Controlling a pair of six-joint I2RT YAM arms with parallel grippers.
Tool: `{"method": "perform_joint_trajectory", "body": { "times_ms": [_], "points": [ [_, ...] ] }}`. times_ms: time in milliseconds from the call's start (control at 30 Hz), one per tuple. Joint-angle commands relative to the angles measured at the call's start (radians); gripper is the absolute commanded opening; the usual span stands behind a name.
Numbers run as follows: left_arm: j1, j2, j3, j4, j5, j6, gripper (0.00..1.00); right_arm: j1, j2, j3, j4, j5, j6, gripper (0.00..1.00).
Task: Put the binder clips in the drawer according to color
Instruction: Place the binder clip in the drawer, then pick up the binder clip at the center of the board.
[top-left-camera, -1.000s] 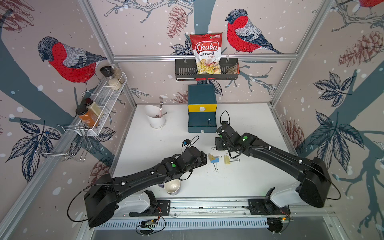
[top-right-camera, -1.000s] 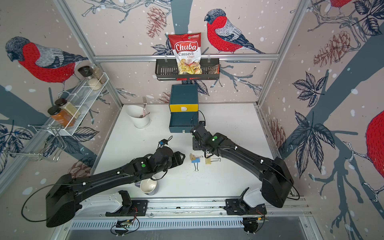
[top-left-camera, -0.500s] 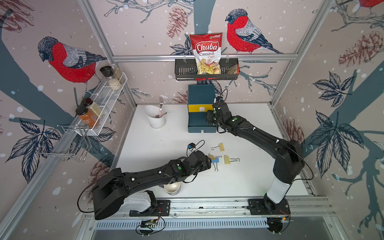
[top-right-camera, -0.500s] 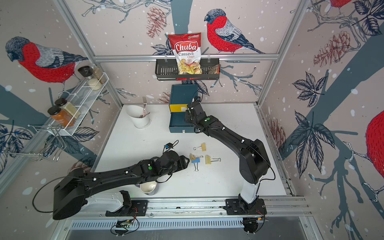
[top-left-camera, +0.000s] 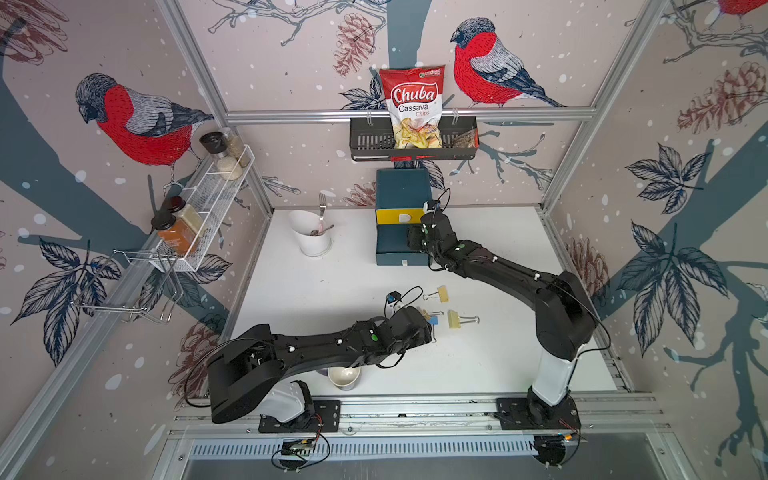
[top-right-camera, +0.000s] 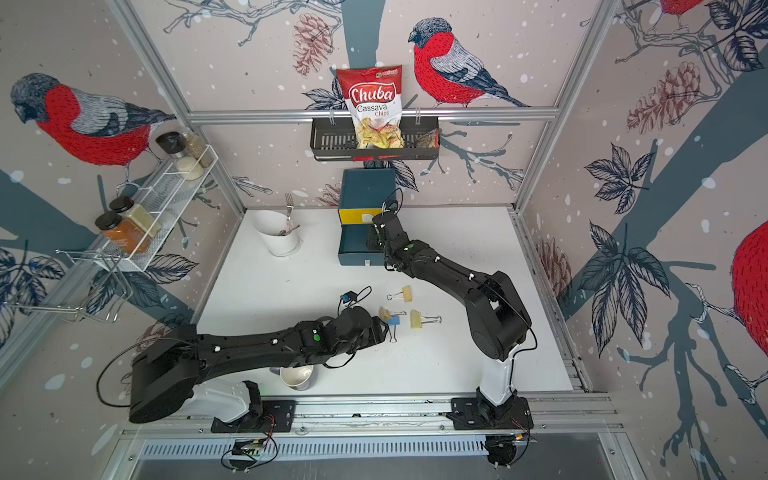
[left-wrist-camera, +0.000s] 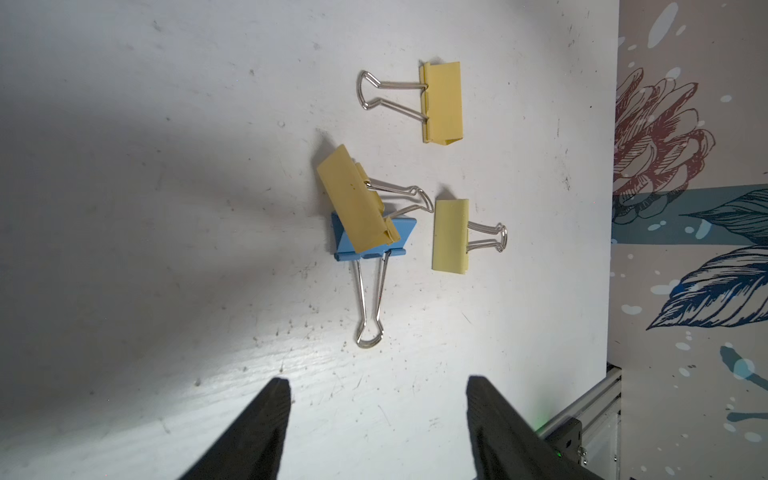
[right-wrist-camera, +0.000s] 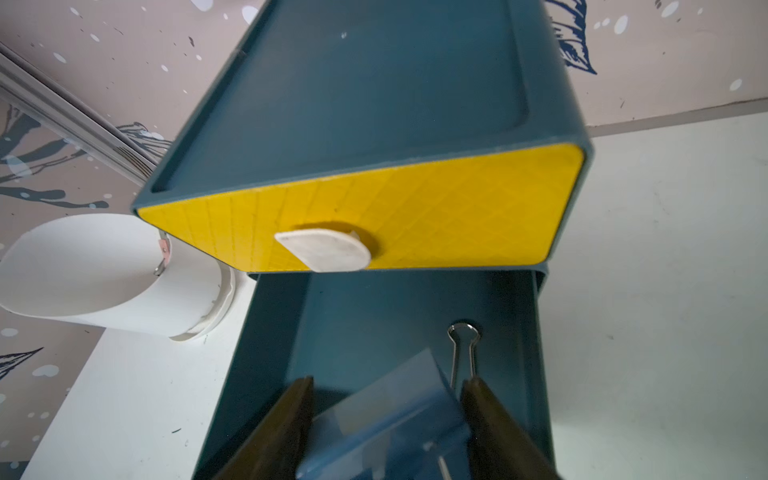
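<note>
Nearest me, the left pincer (left-wrist-camera: 378, 380) hung low over the desk (left-wrist-camera: 166, 166), its jaws spread and empty. Just beyond its tips lay a blue clip (left-wrist-camera: 405, 232), its wire loops pointing back toward the jaws. A yellow clip (left-wrist-camera: 357, 199) rested tilted across the blue body. Two more yellow clips (left-wrist-camera: 451, 237) (left-wrist-camera: 442, 102) lay flat just past them, each apart from the pile.

These looked light and stiff, little folded steel bodies with a smooth painted skin that could slide under a pinch. The wire loops swing, so they would make a loose hold. I'd judge the flat sides of the body the safer place. The blue one was partly covered, so its bare end or the loops were all that showed to take.

Farther back stood the drawer unit (top-left-camera: 402, 187), its yellow top front (right-wrist-camera: 415, 208) closed and the lower drawer (right-wrist-camera: 374, 324) pulled out. The right pincer (right-wrist-camera: 390, 380) hovered over that open drawer, clamped on a second blue clip (right-wrist-camera: 395, 415), blurred, not yet let go.
</note>
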Motion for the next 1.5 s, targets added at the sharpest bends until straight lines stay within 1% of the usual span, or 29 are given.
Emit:
{"method": "perform_joint_trajectory", "body": {
  "times_ms": [0, 133, 233, 333, 433, 600, 700, 800, 833, 900, 1000, 1100, 1233, 1367, 1467],
  "points": [
    [-0.009, 0.016, 0.021, 0.031, -0.026, -0.004, 0.72, -0.002, 0.01, 0.008, 0.01, 0.005, 0.023, 0.58],
    [-0.015, 0.045, 0.043, 0.028, -0.034, 0.002, 0.74, -0.006, 0.014, 0.021, -0.02, -0.013, 0.034, 0.7],
    [-0.019, 0.074, 0.061, 0.021, -0.041, 0.004, 0.74, -0.001, -0.013, 0.012, -0.02, -0.005, 0.025, 0.78],
    [-0.031, 0.106, 0.092, -0.007, -0.063, 0.009, 0.75, 0.002, -0.05, 0.004, -0.03, 0.007, 0.022, 0.81],
    [-0.041, 0.145, 0.133, -0.041, -0.088, 0.026, 0.75, 0.001, -0.106, -0.015, -0.037, 0.013, 0.024, 0.81],
    [-0.052, 0.233, 0.213, -0.129, -0.14, 0.04, 0.76, -0.005, -0.255, -0.08, -0.082, 0.064, 0.054, 0.8],
    [-0.062, 0.286, 0.262, -0.184, -0.181, 0.041, 0.76, -0.012, -0.378, -0.149, -0.121, 0.103, 0.09, 0.8],
    [-0.074, 0.329, 0.271, -0.205, -0.222, 0.04, 0.76, -0.016, -0.519, -0.246, -0.13, 0.127, 0.117, 0.8],
    [-0.079, 0.346, 0.307, -0.216, -0.238, 0.042, 0.76, -0.018, -0.564, -0.281, -0.128, 0.129, 0.127, 0.8],
    [-0.087, 0.379, 0.332, -0.232, -0.27, 0.045, 0.76, -0.021, -0.651, -0.335, -0.141, 0.13, 0.141, 0.8],
    [-0.09, 0.424, 0.365, -0.244, -0.293, 0.05, 0.76, -0.023, -0.741, -0.389, -0.181, 0.123, 0.165, 0.8],
    [-0.09, 0.458, 0.394, -0.246, -0.309, 0.059, 0.76, -0.023, -0.809, -0.427, -0.209, 0.117, 0.185, 0.8],
    [-0.09, 0.496, 0.438, -0.298, -0.352, 0.065, 0.75, -0.023, -0.863, -0.451, -0.243, 0.123, 0.2, 0.8],
    [-0.09, 0.525, 0.461, -0.302, -0.37, 0.086, 0.73, -0.023, -0.893, -0.46, -0.257, 0.117, 0.208, 0.8],
    [-0.092, 0.553, 0.485, -0.337, -0.386, 0.086, 0.72, -0.025, -0.903, -0.459, -0.267, 0.121, 0.208, 0.8]
  ]
}}
